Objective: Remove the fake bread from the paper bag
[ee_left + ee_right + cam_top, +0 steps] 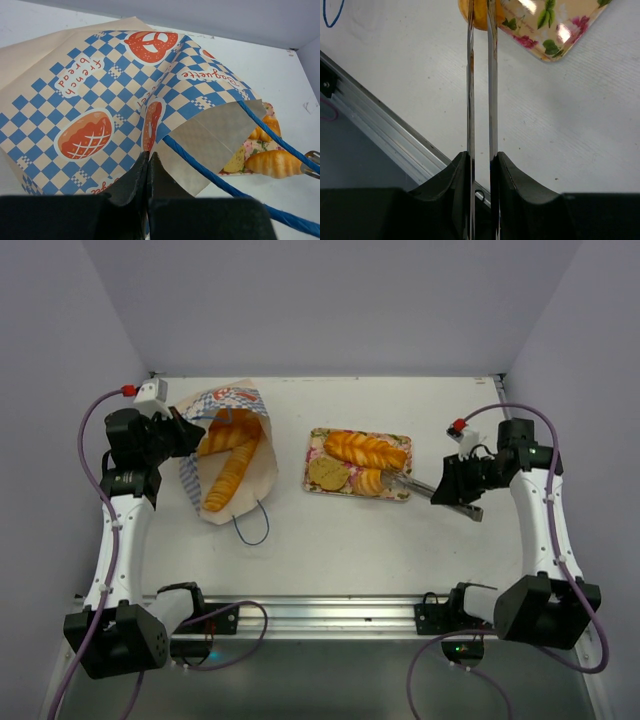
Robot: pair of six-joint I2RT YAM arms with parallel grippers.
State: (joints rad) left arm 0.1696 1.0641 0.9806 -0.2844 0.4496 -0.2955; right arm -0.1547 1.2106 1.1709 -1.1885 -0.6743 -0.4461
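Note:
The paper bag (215, 405) lies on its side at the left, mouth toward the near edge, with long orange breads (230, 465) showing inside. My left gripper (195, 435) is shut on the bag's mouth edge; in the left wrist view (148, 155) the jaws pinch the checkered paper (100, 100). My right gripper (450, 485) is shut on metal tongs (425, 486). The tongs' blades (470, 90) reach an orange bread (481, 17) at the floral tray's corner (545, 25). A braided loaf (365, 450) and a round bun (327, 473) lie on the tray (318, 437).
The bag's blue cord handle (255, 525) loops onto the table toward the near edge and crosses the left wrist view (200, 167). The metal rail (320, 615) runs along the table's near edge. Walls close in the left, right and back.

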